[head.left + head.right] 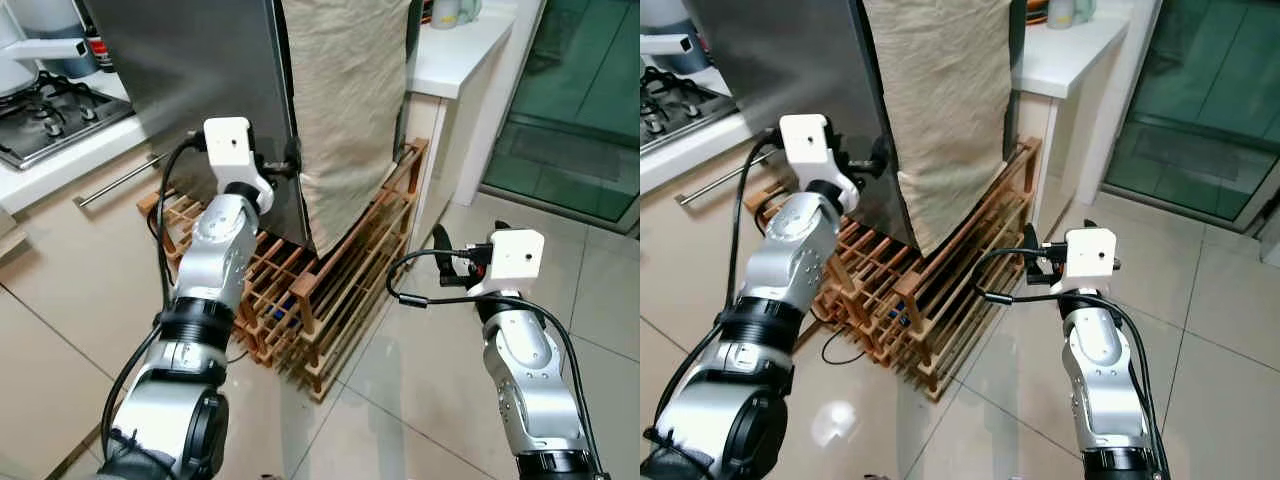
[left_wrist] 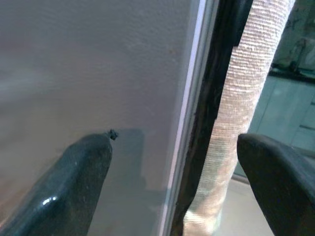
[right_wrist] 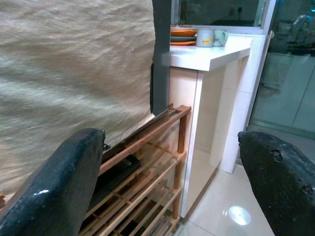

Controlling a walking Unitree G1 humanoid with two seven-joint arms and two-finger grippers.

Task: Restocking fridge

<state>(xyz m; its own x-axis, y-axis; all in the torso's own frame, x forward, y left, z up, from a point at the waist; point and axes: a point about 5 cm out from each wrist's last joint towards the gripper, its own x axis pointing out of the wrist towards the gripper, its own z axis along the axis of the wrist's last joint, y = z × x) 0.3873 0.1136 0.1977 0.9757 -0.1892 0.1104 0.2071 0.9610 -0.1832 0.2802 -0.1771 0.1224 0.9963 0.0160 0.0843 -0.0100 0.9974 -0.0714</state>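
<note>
The left gripper point(image 2: 172, 162) is held wide, unclenched, right at the edge of the grey fridge door point(image 1: 190, 60), so the door can be pulled. A beige cloth point(image 1: 345, 100) is draped beside it. The right gripper point(image 3: 172, 162) is kept spread, waiting, grasping nothing.

You have a pale tiled floor point(image 1: 420, 400) under you. A wooden slatted rack point(image 1: 330, 300) stands on it, and the grey fridge point(image 1: 190, 70) sits on that rack. To your left a white counter point(image 1: 60, 160) carries a gas hob point(image 1: 45, 120); another counter point(image 3: 211, 56) beyond holds plates point(image 3: 183, 37) and mugs point(image 3: 210, 37).
</note>
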